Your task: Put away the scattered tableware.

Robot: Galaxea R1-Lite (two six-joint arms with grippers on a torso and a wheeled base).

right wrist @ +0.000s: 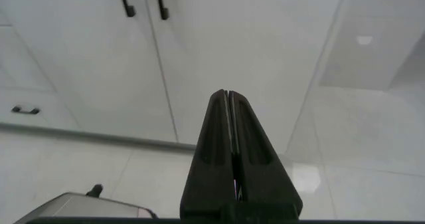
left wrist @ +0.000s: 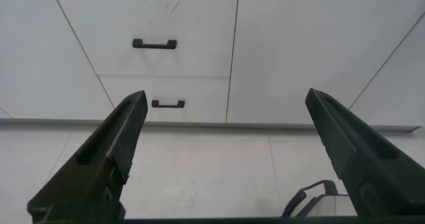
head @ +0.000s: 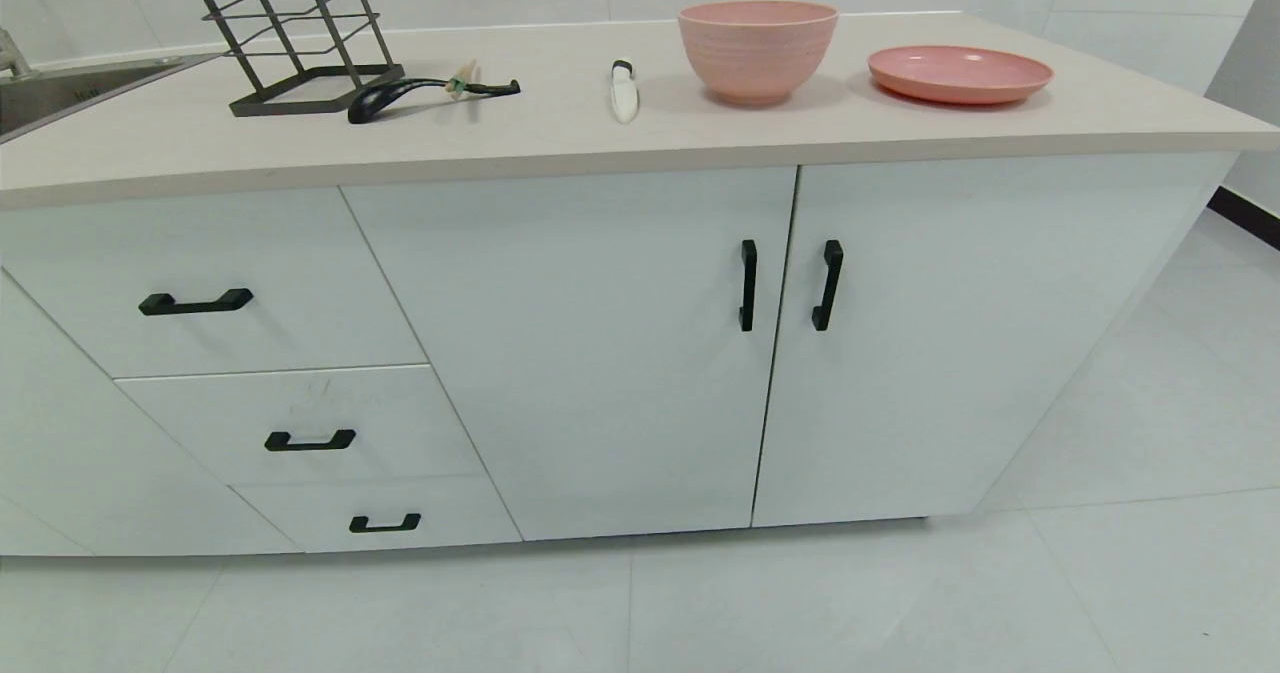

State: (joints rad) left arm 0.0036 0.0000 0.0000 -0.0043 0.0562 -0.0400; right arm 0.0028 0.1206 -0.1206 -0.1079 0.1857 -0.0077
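On the countertop [head: 560,143] stand a pink bowl [head: 757,49] and, to its right, a flat pink plate [head: 960,74]. A white utensil [head: 624,91] lies left of the bowl, and a black-handled utensil [head: 420,93] lies beside a dark wire rack [head: 290,28]. My left gripper [left wrist: 226,103] hangs low in front of the white drawers, open and holding nothing. My right gripper [right wrist: 229,98] is shut with nothing between its fingers, low before the cabinet doors.
A steel sink [head: 70,88] is set into the counter's far left. Below are several drawers with black handles [head: 195,302] and two doors with vertical handles [head: 747,285]. Grey tiled floor [head: 800,603] stretches in front and to the right.
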